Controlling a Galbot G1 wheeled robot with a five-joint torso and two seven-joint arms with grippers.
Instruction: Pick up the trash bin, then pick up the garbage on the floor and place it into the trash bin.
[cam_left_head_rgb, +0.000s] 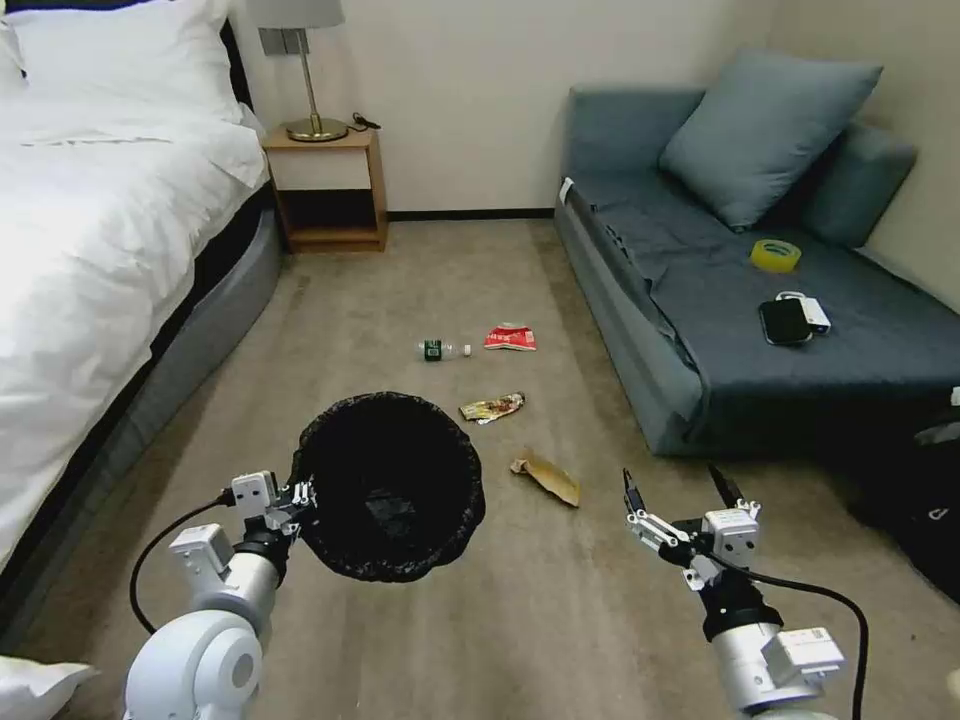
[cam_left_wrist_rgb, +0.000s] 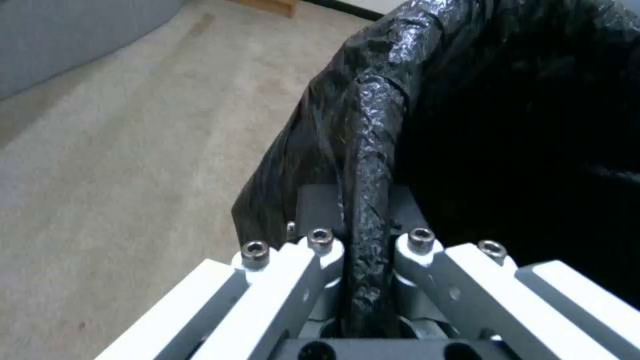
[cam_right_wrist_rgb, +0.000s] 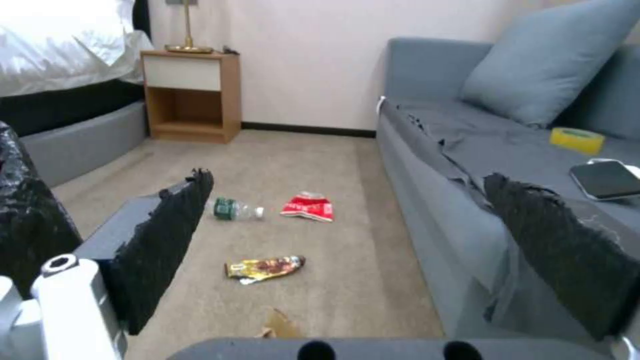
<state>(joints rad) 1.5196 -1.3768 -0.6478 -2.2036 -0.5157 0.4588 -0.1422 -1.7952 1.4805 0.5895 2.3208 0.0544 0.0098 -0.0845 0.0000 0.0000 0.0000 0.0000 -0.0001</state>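
I'm holding the trash bin (cam_left_head_rgb: 390, 487) by its rim w/ L gripper (cam_left_wrist_rgb: 363, 240) clamped, R gripper (cam_left_head_rgb: 680, 492) hanging wide open right of bin, garbage (cam_left_head_rgb: 492, 407) lying on carpet beyond bin.

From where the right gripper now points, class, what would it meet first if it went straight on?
Probably the far wall: in the wrist view it stands past the open right gripper's fingers, beyond the brown paper bag at the lower edge. Depth is uncertain.

Black bag (cam_left_head_rgb: 390, 490) covering trash bin body. Rim section (cam_left_wrist_rgb: 370, 210) running between left fingers (cam_left_wrist_rgb: 313, 260), disappearing below. Brown paper bag (cam_right_wrist_rgb: 280, 326) lying between right fingers (cam_right_wrist_rgb: 167, 240), partly hidden.
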